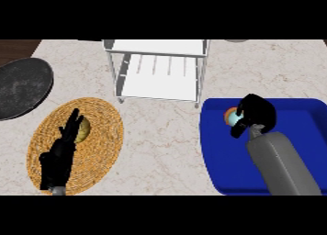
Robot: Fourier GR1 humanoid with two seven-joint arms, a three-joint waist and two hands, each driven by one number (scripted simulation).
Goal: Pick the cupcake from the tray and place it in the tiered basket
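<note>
Blue tray [308, 137]: right robot hand [256, 112] curled round cupcake [231, 117]; grasp step. Next: lift clear, carry to white tiered basket [159, 87]. Left robot hand [61, 153] flat-fingered, idle.

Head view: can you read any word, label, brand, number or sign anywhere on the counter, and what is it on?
None: no text can be read in this view.
The blue tray, white tiered basket, woven mat, dark round plate and cupcake all show plain surfaces without lettering or marks.
</note>
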